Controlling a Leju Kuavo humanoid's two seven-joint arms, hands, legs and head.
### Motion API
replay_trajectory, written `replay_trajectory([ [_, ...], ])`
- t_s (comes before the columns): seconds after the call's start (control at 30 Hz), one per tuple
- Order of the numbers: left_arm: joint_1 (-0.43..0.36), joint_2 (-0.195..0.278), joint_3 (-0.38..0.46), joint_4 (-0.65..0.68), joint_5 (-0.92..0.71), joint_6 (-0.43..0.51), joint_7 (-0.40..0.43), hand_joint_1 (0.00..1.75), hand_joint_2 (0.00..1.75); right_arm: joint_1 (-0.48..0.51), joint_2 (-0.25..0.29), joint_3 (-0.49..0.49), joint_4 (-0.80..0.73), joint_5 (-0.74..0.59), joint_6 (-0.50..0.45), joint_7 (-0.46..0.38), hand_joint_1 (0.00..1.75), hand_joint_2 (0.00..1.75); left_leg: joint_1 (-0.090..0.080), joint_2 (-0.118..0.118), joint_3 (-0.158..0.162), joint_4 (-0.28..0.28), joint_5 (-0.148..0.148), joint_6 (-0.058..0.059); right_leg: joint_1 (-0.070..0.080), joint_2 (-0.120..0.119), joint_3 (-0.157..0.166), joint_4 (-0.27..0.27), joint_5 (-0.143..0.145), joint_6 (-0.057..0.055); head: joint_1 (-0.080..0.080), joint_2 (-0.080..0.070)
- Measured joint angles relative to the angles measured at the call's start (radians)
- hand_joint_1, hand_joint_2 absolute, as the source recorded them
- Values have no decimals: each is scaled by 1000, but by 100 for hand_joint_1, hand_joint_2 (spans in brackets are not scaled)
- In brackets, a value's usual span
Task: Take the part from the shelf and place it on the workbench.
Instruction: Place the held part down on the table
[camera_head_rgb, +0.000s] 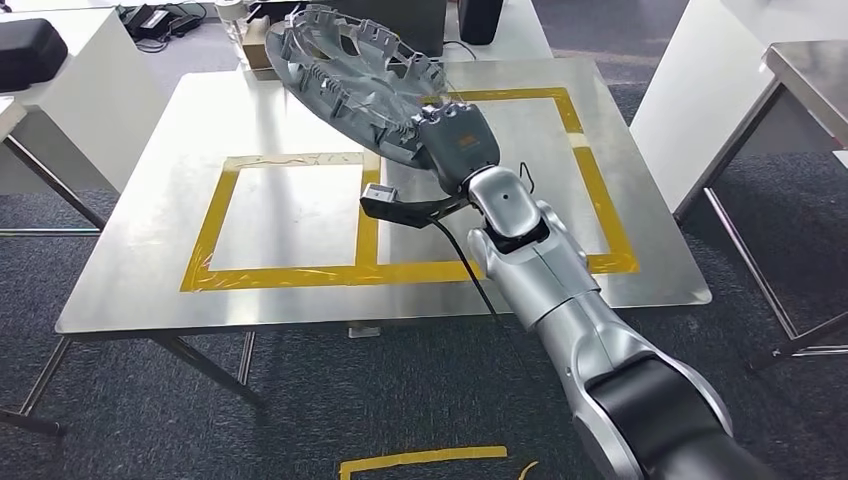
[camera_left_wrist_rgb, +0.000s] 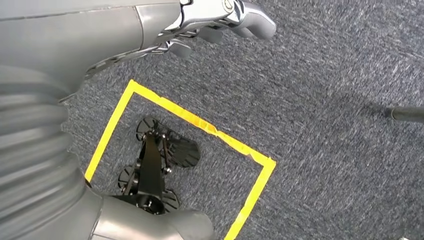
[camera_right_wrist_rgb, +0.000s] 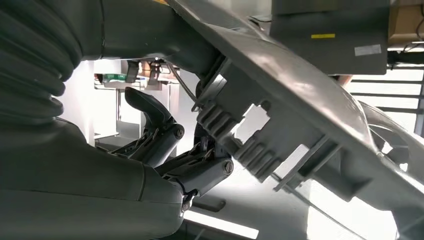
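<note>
Your right hand's fingers (camera_right_wrist_rgb: 200, 170) are curled under the rim of the part (camera_head_rgb: 350, 85), with the right hand (camera_head_rgb: 458, 145) clamped on its near edge. The part hangs tilted at upper centre of the head view, over the far side of the worktop (camera_head_rgb: 140, 290). Lower it level into a yellow taped frame (camera_head_rgb: 290, 270) before you let go; the grip is off-centre, so expect sag. Your left hand (camera_left_wrist_rgb: 220, 20) hangs loosely curled over carpet, holding nothing.
</note>
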Motion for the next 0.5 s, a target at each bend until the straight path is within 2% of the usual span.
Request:
replay_trajectory([
  [0.1,1,0,0,1,-14,15,10,0,175,-35,4,2,77,-2,34,21,175,175,0,0,1,-1,0,-5,0,1,0,0,0,-2,0,0],
  [0.23,4,-3,0,2,-30,31,13,0,175,-64,3,2,176,-7,51,42,175,175,0,1,1,0,0,-6,0,1,1,0,1,-4,0,0],
  [0.5,4,-4,0,2,-48,25,-8,0,175,-82,-12,2,275,4,74,89,175,175,-1,2,0,4,0,-5,0,2,3,-2,3,-2,0,0],
])
